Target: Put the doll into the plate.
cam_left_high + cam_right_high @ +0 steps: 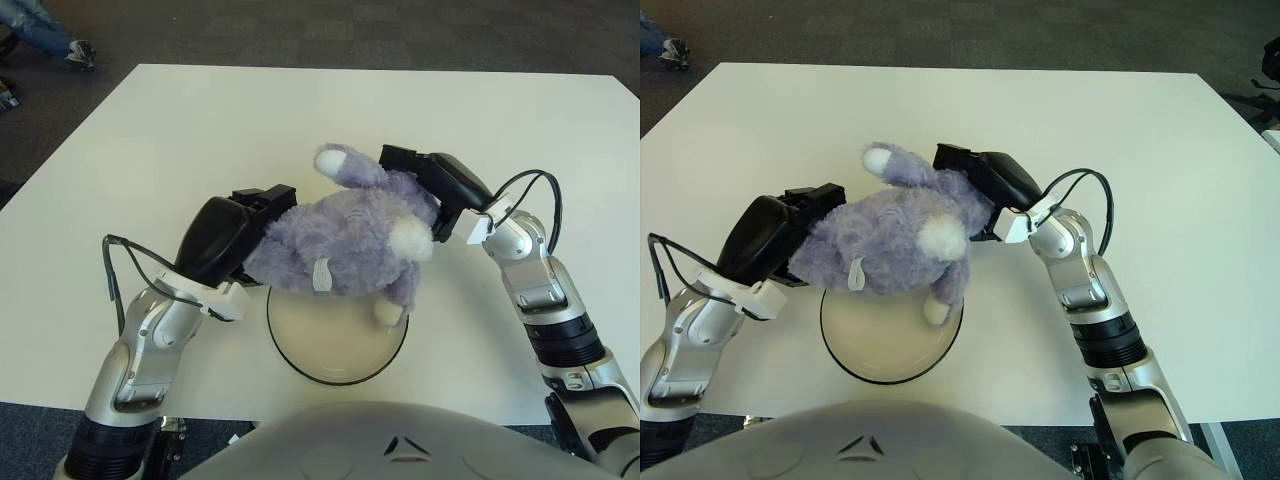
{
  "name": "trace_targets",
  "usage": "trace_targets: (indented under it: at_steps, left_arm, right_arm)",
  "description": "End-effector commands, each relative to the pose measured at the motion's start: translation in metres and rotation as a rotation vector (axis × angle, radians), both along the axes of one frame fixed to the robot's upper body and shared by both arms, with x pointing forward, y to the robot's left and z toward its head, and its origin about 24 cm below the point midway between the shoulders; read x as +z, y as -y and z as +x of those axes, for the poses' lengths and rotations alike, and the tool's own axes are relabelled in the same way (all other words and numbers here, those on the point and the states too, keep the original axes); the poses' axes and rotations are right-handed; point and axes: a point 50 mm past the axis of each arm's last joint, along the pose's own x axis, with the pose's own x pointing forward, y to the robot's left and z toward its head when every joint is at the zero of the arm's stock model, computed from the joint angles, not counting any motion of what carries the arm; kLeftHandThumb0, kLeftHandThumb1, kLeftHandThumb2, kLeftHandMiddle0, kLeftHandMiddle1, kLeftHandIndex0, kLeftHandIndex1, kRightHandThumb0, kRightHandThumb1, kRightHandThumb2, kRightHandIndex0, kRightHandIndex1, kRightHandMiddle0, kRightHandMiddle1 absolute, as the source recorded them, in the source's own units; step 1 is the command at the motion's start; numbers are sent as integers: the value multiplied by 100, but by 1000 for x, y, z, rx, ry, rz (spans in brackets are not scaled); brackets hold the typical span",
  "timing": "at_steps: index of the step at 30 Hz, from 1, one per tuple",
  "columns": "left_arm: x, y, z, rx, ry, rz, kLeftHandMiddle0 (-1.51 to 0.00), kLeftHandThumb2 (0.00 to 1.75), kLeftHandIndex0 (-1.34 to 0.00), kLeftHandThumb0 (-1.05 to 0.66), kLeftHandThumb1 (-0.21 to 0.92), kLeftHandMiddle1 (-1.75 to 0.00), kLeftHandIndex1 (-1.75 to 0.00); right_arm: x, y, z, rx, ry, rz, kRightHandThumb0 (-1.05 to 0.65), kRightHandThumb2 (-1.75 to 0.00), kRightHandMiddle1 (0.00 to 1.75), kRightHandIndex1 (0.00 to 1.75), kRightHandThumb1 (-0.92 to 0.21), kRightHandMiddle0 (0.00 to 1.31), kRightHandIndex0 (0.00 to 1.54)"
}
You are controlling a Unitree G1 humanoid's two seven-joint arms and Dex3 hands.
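A fluffy purple doll point(345, 235) with white paws is held between both hands, just above the far rim of the plate. My left hand point(240, 225) presses against its left end and my right hand point(425, 185) against its right end, fingers wrapped into the fur. The cream plate point(337, 345) with a dark rim lies on the white table, right in front of my body; one white foot of the doll point(388, 313) hangs over the plate's right part. The doll hides the plate's far edge.
The white table point(150, 130) extends far behind and to both sides of the plate. Dark carpet floor surrounds it. A person's leg and shoe point(50, 35) show at the top left corner, off the table.
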Motion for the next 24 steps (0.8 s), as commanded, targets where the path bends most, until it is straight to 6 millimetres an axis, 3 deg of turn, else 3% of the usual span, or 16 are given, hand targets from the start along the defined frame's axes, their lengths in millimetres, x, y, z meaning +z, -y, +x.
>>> trace_targets:
  at_steps: [1,19,24]
  left_arm:
    - [1,-4,-1,16,-8,7,-90,163,-69,0,-3,-153,-175]
    - [3,-6,-4,32,7,21,-87,163,-67,0,-1,-159,-175]
    - [4,-8,-5,41,7,16,-84,162,-68,0,0,-160,-175]
  right_arm:
    - [2,4,-2,9,-11,-7,0,-175,175,156,12,72,100]
    - [4,5,-4,38,-72,-26,0,-173,175,161,9,69,96]
    - [5,5,-4,32,-88,-51,0,-173,172,170,7,68,91]
